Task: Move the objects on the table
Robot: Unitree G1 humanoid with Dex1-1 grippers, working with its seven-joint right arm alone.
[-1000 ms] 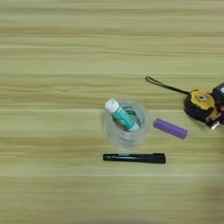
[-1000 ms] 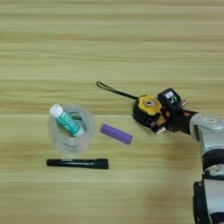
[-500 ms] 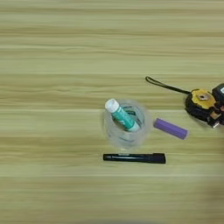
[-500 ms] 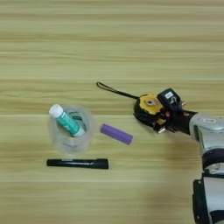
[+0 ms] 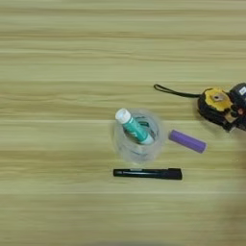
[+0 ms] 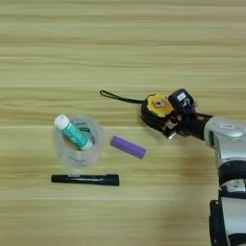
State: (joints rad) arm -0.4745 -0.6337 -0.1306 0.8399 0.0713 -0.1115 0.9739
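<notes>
- The table point(image 5: 57, 57) was a light yellowish wooden surface with horizontal grain stripes; its upper and left parts lay bare.
- The clear tape roll point(image 6: 77, 146) lay flat left of centre, and the teal glue stick point(image 6: 73, 133) rested tilted across its opening, white cap pointing up and to the left beyond the rim.
- The slim black marker point(image 6: 85, 179) lay horizontally just below the roll, apart from it.
- The purple cylinder point(image 6: 128, 147) lay slantwise just right of the roll, between the roll and the tape measure, touching neither.
- The yellow-black tape measure point(image 6: 157, 110) sat to the right of the group; its thin black strap point(image 6: 120, 98) trailed up and to the left along the wood.
- The right gripper point(image 6: 175, 115) came in from the right on a silver forearm point(image 6: 226, 137); its two black fingers stood on either side of the right end of the tape measure, pinching the case.
- Nothing lay between the gripper and the tape measure; the nearest neighbour, the purple cylinder, lay clear of the fingers to the lower left.
</notes>
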